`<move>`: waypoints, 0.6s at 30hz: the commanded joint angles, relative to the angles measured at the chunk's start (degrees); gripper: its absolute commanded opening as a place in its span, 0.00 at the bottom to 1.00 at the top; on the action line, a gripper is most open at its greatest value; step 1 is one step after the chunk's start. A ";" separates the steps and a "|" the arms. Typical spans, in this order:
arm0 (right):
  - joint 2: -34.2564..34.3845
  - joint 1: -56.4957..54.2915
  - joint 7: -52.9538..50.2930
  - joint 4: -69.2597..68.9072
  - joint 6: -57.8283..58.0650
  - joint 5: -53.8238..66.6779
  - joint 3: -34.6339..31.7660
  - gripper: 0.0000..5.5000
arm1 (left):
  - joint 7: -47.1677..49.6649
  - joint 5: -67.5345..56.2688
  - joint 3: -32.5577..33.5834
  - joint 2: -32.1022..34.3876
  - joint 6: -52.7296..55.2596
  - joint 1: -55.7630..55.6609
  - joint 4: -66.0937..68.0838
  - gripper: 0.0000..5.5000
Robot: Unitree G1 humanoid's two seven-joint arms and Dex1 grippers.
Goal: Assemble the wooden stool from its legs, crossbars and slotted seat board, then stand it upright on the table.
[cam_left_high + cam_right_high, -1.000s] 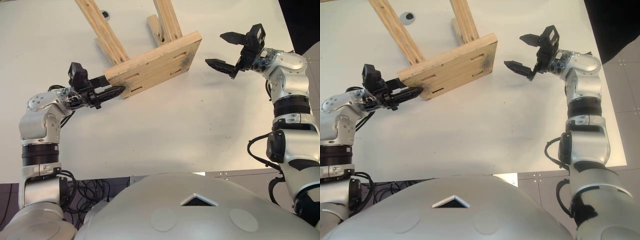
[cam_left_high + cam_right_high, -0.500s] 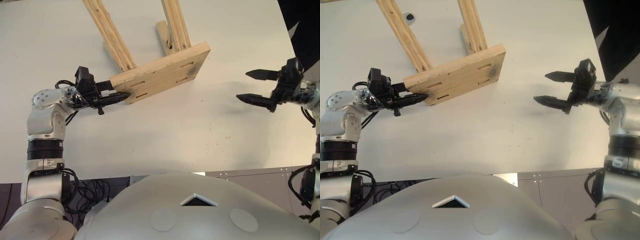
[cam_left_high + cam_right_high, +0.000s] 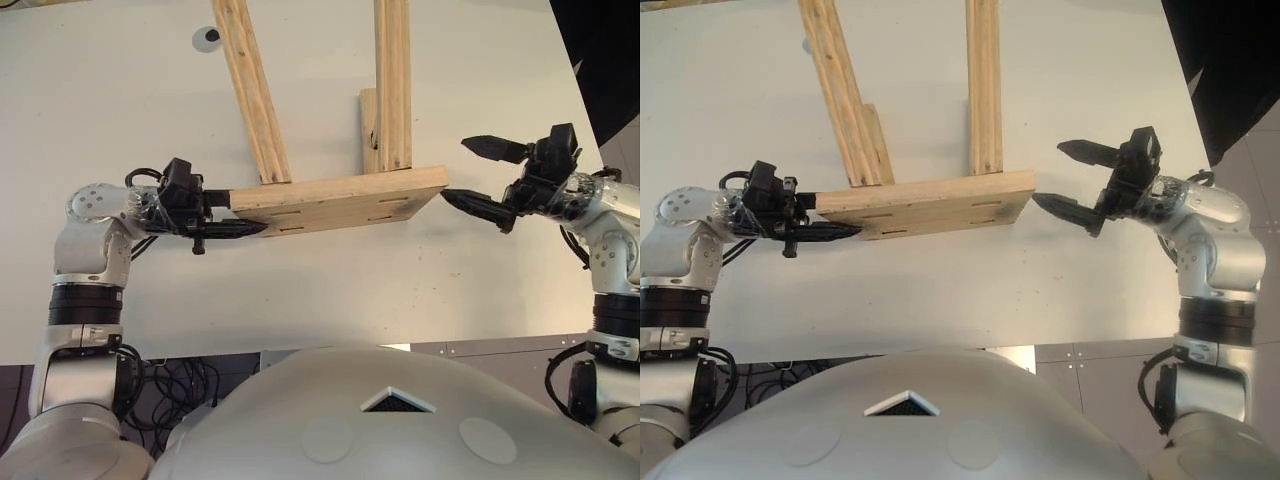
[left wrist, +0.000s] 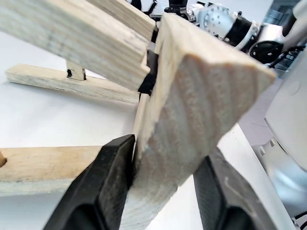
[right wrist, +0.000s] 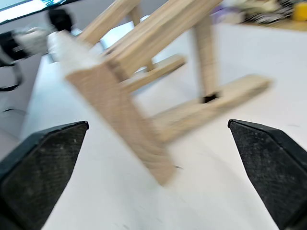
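1. While the stool (image 3: 390, 130) lies on its side on the desk (image 3: 120, 110), the left eye view shows its seat board (image 3: 340, 200) standing on edge. The board's long axis runs from 9 to 3 o'clock, and the legs (image 3: 250, 90) point away toward 12 o'clock. The left hand (image 3: 245, 212) is clamped on the board's 9 o'clock end. The right hand (image 3: 458, 170) is moving in toward the 3 o'clock end with its fingers spread. Its lower fingertip is touching or just beside the board's corner; I cannot tell which.
2. Seen from the right eye view, the two forearms come up from the bottom and the hands turn in from opposite sides, one from 9 and one from 3 o'clock, with the board spanning the gap between them. The right hand is the nearer one to the free end. My judgement is that the coming move turns on that hand closing across this end, so that both hands can swing the legs down.
3. Close up in the left wrist view, two dark fingers (image 4: 103, 191) pinch the board's end across its thickness, and a leg runs off beyond the grip.
4. Looking along the right wrist view, the pads (image 5: 43, 163) stand wide apart. The board's end sits straight ahead between them and touches neither pad.
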 commanded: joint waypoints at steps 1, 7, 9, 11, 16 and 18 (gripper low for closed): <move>-2.60 2.65 1.67 -2.67 1.02 -0.39 2.46 0.93 | -2.12 1.99 -3.42 -0.11 2.42 0.74 3.88 0.32; 1.65 -0.18 -1.58 -1.22 -2.06 -1.43 5.55 0.85 | -2.92 1.50 -4.24 1.56 2.47 1.80 3.40 0.32; 1.90 -1.51 -1.76 0.13 -2.61 -1.79 6.11 0.77 | -2.80 1.64 -4.20 1.50 2.51 0.91 3.98 0.32; 1.20 -3.67 -0.49 2.36 -3.17 -2.73 7.64 0.71 | -2.65 1.89 -4.16 1.26 2.23 0.47 4.52 0.32; 0.03 -6.54 1.91 5.07 -1.83 -1.22 7.46 0.56 | -2.73 1.95 -4.15 0.99 1.87 -0.73 5.30 0.32; 0.54 -6.57 1.66 3.14 1.61 1.76 6.50 0.51 | -2.03 1.33 -3.42 0.76 3.04 -1.86 5.02 0.32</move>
